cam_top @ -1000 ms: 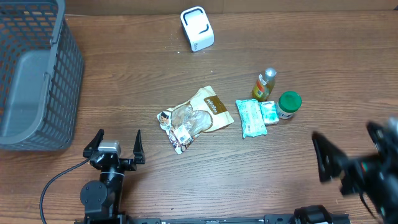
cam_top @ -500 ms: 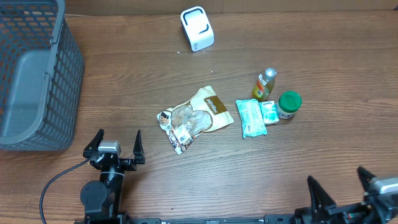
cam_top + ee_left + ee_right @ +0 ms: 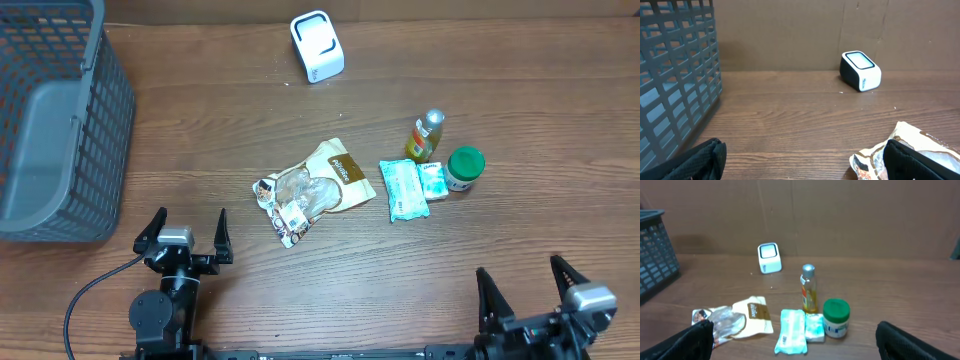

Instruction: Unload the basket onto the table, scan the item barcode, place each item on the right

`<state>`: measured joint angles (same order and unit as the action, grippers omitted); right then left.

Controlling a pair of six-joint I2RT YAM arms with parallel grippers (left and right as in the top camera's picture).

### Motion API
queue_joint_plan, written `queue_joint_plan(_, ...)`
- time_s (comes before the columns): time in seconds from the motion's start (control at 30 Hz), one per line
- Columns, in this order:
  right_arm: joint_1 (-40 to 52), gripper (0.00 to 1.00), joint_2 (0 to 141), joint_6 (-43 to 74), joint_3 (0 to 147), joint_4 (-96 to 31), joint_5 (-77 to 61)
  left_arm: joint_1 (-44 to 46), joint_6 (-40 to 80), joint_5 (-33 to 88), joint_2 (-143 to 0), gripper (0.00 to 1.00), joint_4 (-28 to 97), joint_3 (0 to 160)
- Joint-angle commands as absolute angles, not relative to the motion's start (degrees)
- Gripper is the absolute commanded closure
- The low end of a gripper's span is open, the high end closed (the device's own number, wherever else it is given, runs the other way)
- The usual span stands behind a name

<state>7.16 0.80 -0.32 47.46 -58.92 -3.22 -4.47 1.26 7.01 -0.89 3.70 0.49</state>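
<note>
1. Currently both sets of jaws stand wide and hold nothing: the left gripper sits at the near edge of the bench, and the right gripper sits at the near right corner.
2. Ahead of the right jaws lie the items: a wipes pack nearest, a green-lidded jar to its right, a small bottle behind them, and a snack pouch off to the left.
3. Well beyond the left jaws, the white scanner stands near the bench's far edge; the grey basket is to their left.
4. Risk: the items sit packed close, so wide jaws coming down on one could likely knock the upright bottle over or nudge the jar.
5. Risk: a barcode-like label is visible on the snack pouch, so a grasp might cover it or present the wrong face.
6. Compared with a second ago, the right arm has pulled back from mid-right to the near edge; the left arm and items are unchanged.
</note>
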Motion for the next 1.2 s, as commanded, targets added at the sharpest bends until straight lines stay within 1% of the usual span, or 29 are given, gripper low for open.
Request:
queue_joint_plan(0.0, 7.0, 0.0, 0.2, -0.2, 45.2, -55.4, -4.6, -4.1, 0.4, 6.6, -0.3, 0.01, 3.9, 0.3)
queue_joint_plan(0.17, 7.0, 0.0, 0.2, -0.2, 41.4, -42.0, -5.0, -4.1, 0.4, 6.6, -0.3, 0.0, 3.9, 0.3)
queue_joint_plan(0.3, 7.0, 0.0, 0.2, -0.2, 37.1, -28.4, -6.5, -4.1, 0.4, 6.6, -0.3, 0.01, 3.9, 0.3)
queue_joint_plan(0.5, 7.0, 0.0, 0.2, -0.2, 27.5, -7.2, -9.4, -4.1, 0.4, 6.6, -0.3, 0.01, 3.9, 0.3)
queue_joint_plan(0.63, 7.0, 0.0, 0.2, -0.2, 20.5, 2.4, -10.3, -4.1, 0.4, 6.6, -0.3, 0.0, 3.9, 0.3)
queue_joint_plan(0.97, 6.2, 0.0, 0.2, 0.1, 6.2, 16.8, -10.6, -4.1, 0.4, 6.6, -0.3, 0.01, 3.9, 0.3)
queue_joint_plan(1.17, 5.3, 0.0, 0.2, 0.3, 2.4, 18.6, -10.6, -4.1, 0.4, 6.6, -0.3, 0.01, 3.9, 0.3)
